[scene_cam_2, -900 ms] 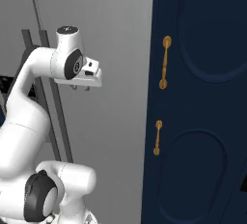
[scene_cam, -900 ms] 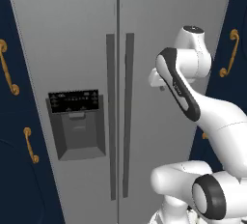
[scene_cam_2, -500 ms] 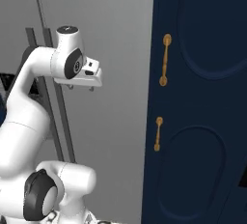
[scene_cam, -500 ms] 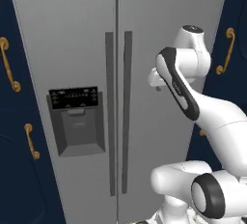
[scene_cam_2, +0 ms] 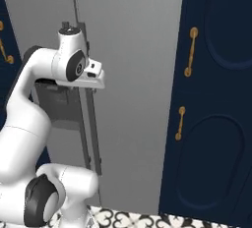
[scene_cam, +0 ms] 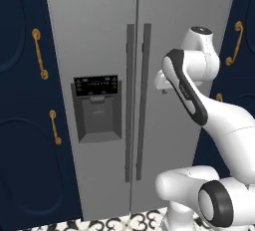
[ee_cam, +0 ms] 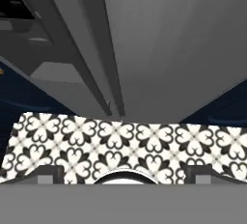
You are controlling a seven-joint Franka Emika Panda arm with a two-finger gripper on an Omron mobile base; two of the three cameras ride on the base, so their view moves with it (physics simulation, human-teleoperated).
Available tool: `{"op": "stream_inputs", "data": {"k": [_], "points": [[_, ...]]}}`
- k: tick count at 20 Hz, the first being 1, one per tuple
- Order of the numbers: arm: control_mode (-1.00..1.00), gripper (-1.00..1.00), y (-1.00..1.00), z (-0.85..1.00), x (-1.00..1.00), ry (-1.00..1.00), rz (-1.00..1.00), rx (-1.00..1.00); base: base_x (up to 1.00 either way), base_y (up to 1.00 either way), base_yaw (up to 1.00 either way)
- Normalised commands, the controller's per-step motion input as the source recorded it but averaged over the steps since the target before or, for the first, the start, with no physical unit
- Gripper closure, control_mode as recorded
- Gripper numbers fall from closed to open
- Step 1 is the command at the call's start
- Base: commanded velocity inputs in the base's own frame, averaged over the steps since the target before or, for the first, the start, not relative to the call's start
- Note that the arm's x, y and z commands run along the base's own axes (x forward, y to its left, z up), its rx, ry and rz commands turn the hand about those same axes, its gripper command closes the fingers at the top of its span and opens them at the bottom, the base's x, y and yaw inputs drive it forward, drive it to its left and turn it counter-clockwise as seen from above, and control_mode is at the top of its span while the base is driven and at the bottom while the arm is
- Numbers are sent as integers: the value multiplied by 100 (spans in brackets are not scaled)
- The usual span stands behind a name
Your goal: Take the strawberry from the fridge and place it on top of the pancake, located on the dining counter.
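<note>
arm: the white arm (scene_cam: 199, 105) rises from the base and bends up, its hand held out level in front of the fridge's right door, in free air.
fingers: the fingers (ee_cam: 123, 174) stand wide apart, one dark tip (ee_cam: 47, 174) at each lower corner of the hand view, with nothing between them.
floor: black-and-white patterned tiles (ee_cam: 144, 146) lie below the hand and run up to the foot of the fridge.
fridge: the tall grey fridge (scene_cam: 99, 36) stands straight ahead with both doors closed; nothing inside can be seen.
handles: two long dark upright handles (scene_cam: 130, 100) sit side by side at the middle seam, to the left of the hand in the left base view.
dispenser: a black panel over a grey recess (scene_cam: 97, 108) is set in the left door, about level with the hand.
cabinets: navy doors (scene_cam_2: 216, 99) with gold handles (scene_cam_2: 191, 51) flank the fridge on both sides.
strawberry: cannot tell where it is; the doors are shut.
</note>
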Motion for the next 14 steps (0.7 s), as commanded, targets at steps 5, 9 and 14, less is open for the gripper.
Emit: {"op": "stream_inputs", "data": {"k": [5, 9, 14], "points": [[100, -100, 0, 0, 0, 0, 0, 0, 3, 48, 0], [100, -100, 0, 0, 0, 0, 0, 0, 4, 31, 1], [100, -100, 0, 0, 0, 0, 0, 0, -22, 0, 0]]}}
